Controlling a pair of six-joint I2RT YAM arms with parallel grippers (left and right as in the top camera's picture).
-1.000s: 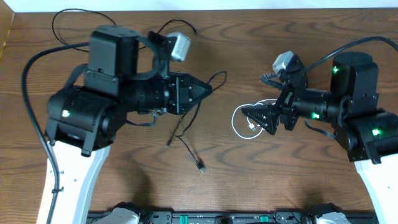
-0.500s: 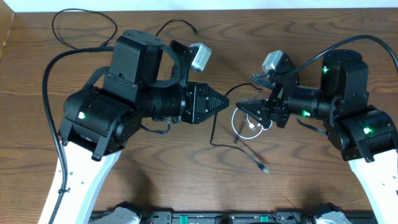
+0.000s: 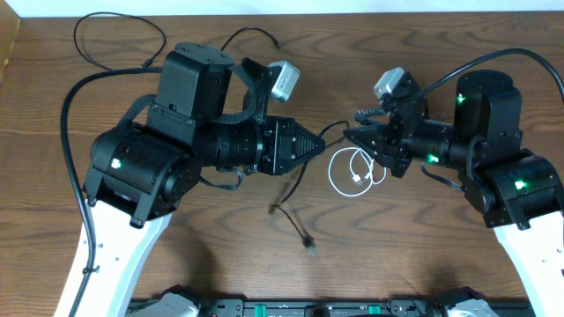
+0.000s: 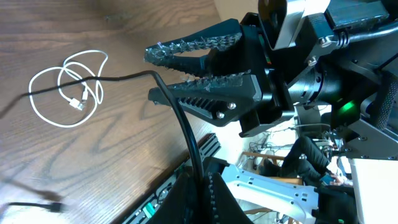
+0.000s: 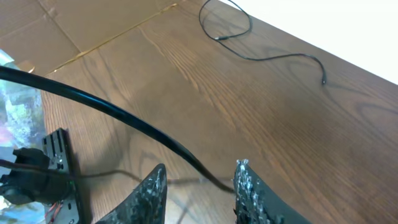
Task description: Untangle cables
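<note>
My left gripper (image 3: 319, 143) is shut on a thin black cable (image 3: 295, 189), held above the table. From the left wrist view the cable (image 4: 186, 124) rises out of the shut gripper (image 4: 200, 177) and bends left. Its free end trails down to a plug near the table's front (image 3: 308, 246). My right gripper (image 3: 345, 136) faces the left one tip to tip. Its jaws stand apart around the same black cable (image 5: 186, 155), with a gap on each side at the right gripper (image 5: 200, 180). A white cable (image 3: 352, 179) lies coiled on the table below both grippers.
A second thin black cable (image 3: 164, 40) loops on the table at the back left, also visible far off as a thin cable (image 5: 292, 56) in the right wrist view. The white cable (image 4: 79, 103) lies flat. Thick arm cords hang at both sides.
The left arm swung right with the black cable, then held still. The right gripper shifted slightly toward the left one and narrowed its jaws around the cable. The cable's free end swung left.
</note>
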